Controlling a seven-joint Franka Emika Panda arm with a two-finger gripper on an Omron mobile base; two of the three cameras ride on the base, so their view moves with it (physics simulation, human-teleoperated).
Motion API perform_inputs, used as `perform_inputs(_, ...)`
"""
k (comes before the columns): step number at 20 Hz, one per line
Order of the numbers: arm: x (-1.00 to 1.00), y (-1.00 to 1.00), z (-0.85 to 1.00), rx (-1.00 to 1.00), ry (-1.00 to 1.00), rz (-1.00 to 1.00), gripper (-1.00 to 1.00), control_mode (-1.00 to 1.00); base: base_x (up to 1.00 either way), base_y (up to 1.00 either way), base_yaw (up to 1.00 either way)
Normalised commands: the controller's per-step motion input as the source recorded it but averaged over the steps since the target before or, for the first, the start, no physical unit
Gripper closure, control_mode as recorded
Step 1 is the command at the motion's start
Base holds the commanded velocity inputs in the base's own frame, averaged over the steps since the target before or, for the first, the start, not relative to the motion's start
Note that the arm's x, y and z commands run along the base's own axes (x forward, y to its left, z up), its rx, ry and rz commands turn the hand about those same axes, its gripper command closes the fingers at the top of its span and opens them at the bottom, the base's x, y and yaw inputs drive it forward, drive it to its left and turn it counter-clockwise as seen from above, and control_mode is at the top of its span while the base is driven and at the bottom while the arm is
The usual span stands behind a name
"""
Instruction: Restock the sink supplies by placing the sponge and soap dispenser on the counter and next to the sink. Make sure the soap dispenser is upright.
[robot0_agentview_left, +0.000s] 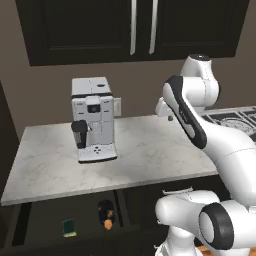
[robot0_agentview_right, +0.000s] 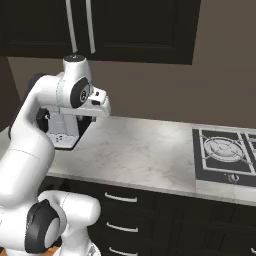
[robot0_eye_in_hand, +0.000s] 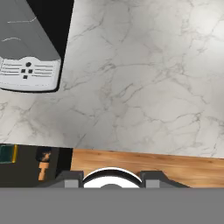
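Sponge (robot0_agentview_left: 69, 227) sits in the open drawer (robot0_agentview_left: 45, 225) under the counter (robot0_agentview_left: 150, 150), soap dispenser (robot0_agentview_left: 106, 214) lying just to its right. Coffee machine (robot0_agentview_left: 93, 119) stands on the counter above. Further right, the gripper (robot0_eye_in_hand: 112, 177) is open and empty, over bare marble.

Brown-grey plain wall (robot0_agentview_right: 150, 92) behind, dark upper cabinets with long silver bar handles (robot0_agentview_left: 142, 27) overhead. White boxy coffee machine (robot0_agentview_left: 94, 120) sits left of the jaws, black gas hob with grey burners (robot0_agentview_right: 225, 152) well to their right. Dark lower drawer fronts with silver pulls (robot0_agentview_right: 120, 212) below; warm wood-plank floor (robot0_eye_in_hand: 144, 162) underneath. Light flat, even.
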Motion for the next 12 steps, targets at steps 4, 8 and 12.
perform_inputs(4, 0.00, 0.00, 0.00, 0.00, 0.00, 0.00, -1.00, 1.00, -0.07, -0.03, 0.02)
perform_inputs(8, 0.00, 0.00, 0.00, 0.00, 0.00, 0.00, -1.00, 1.00, -0.41, -0.51, 0.18)
perform_inputs(12, 0.00, 0.00, 0.00, 0.00, 0.00, 0.00, -1.00, 1.00, -0.20, -0.49, 0.31)
